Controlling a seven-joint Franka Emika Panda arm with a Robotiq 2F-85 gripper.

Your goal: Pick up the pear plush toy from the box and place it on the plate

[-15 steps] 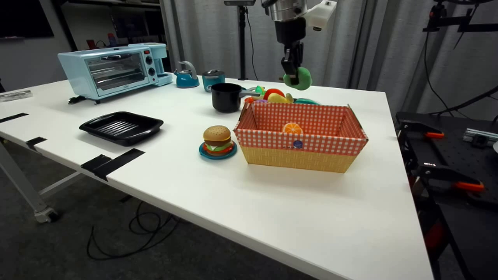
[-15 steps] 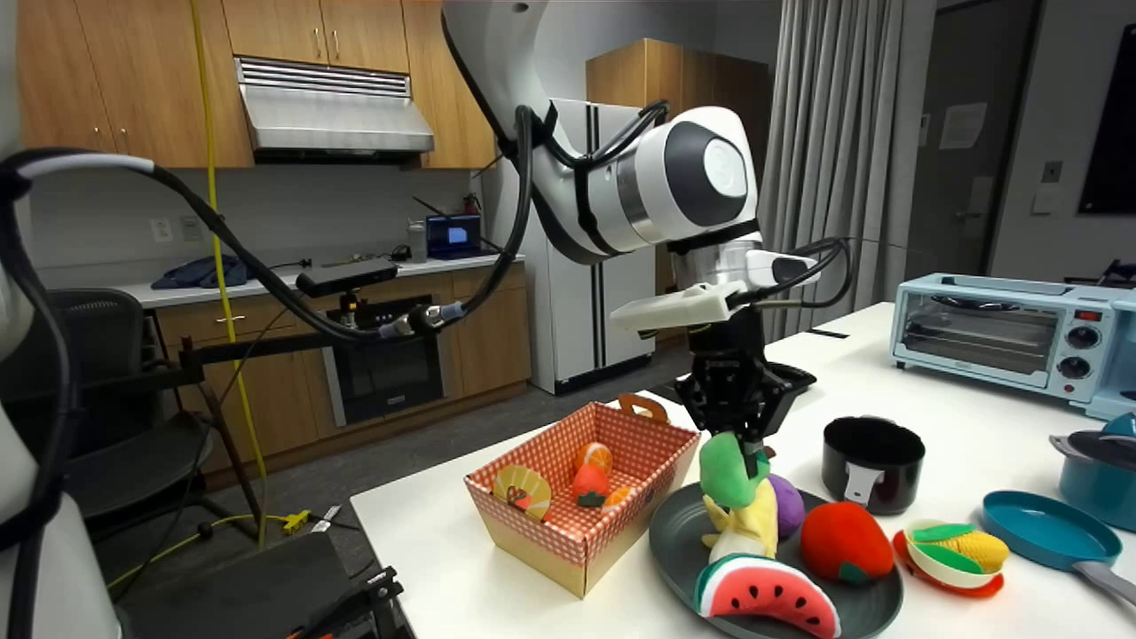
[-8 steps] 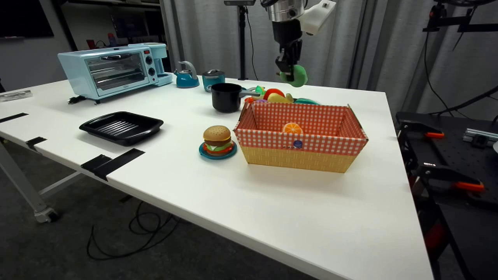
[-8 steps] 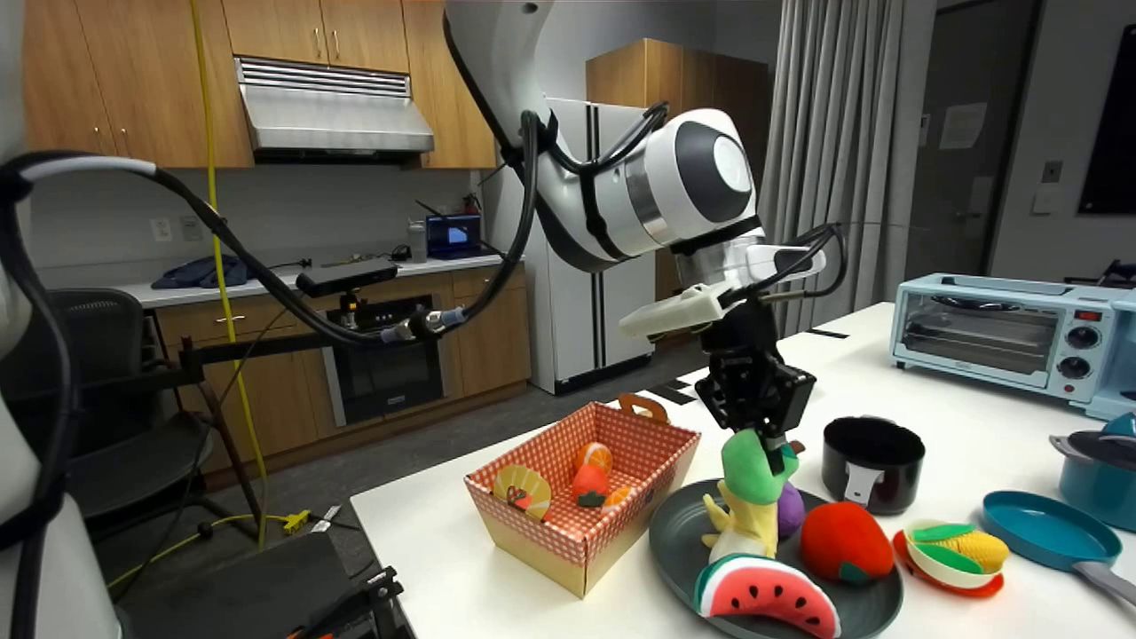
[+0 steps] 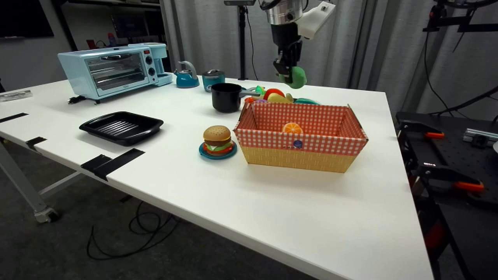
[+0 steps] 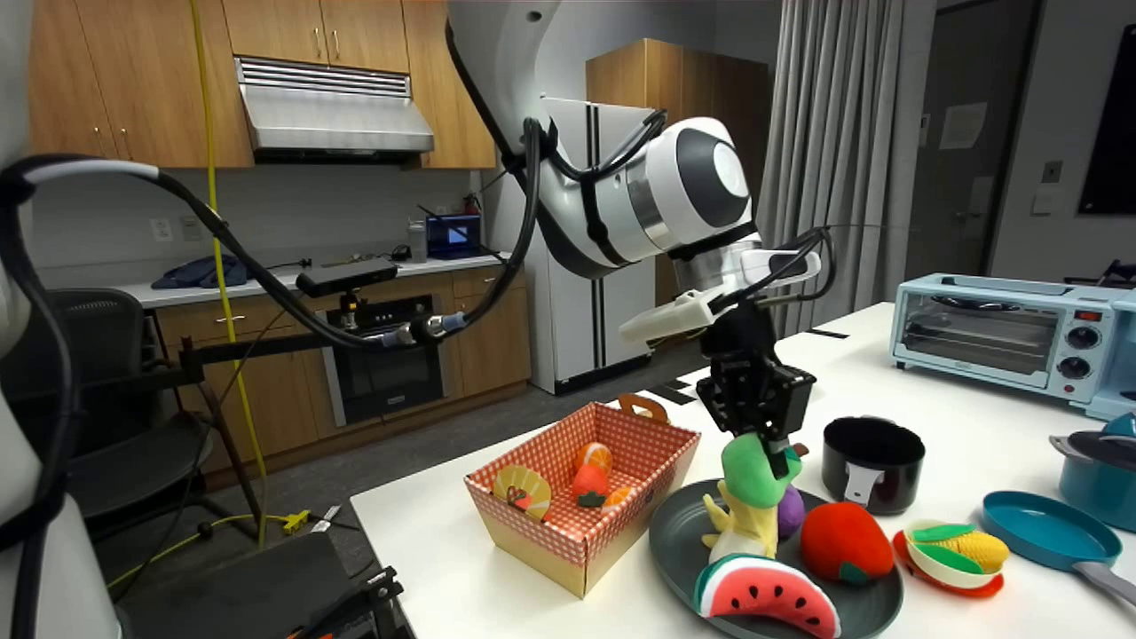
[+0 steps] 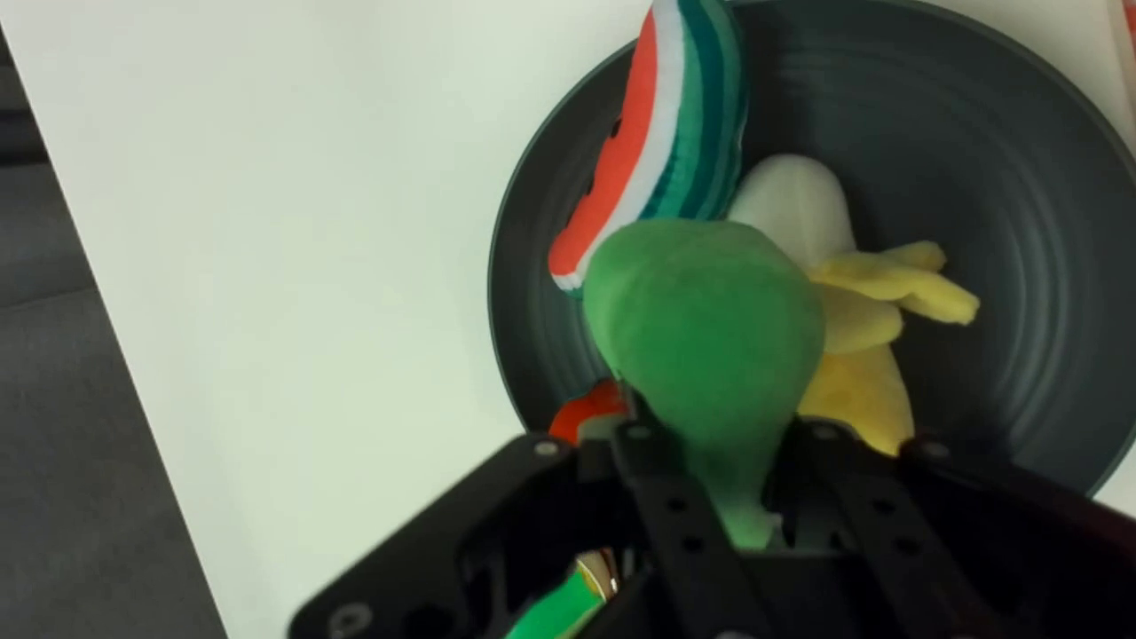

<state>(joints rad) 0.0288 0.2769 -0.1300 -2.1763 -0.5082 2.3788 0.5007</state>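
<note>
The green pear plush toy [image 6: 750, 470] is held in my gripper [image 7: 710, 422], whose fingers are shut on its narrow end. Its round end points away from the gripper in the wrist view. The pear also shows in an exterior view [image 5: 298, 77], in the air behind the box. The dark grey plate [image 6: 672, 537] is below the pear; its bare part shows in the wrist view [image 7: 967, 133]. The red-and-white checked box [image 6: 541, 550] stands beside the plate; it also shows in an exterior view [image 5: 297, 158]. I cannot tell whether the pear touches the banana under it.
On the plate are a banana plush [image 7: 856, 386], a watermelon slice [image 6: 768, 595], a red plush [image 6: 845, 540] and a purple one [image 6: 789, 506]. A black pot [image 6: 874, 461] and a corn bowl [image 6: 954, 550] stand nearby. Orange and red toys [image 6: 590, 484] lie in the box.
The gripper with the pear has shifted away from the box, farther over the plate, and its wrist has tilted. In the last half second it has sunk slightly. The pear stays held.
</note>
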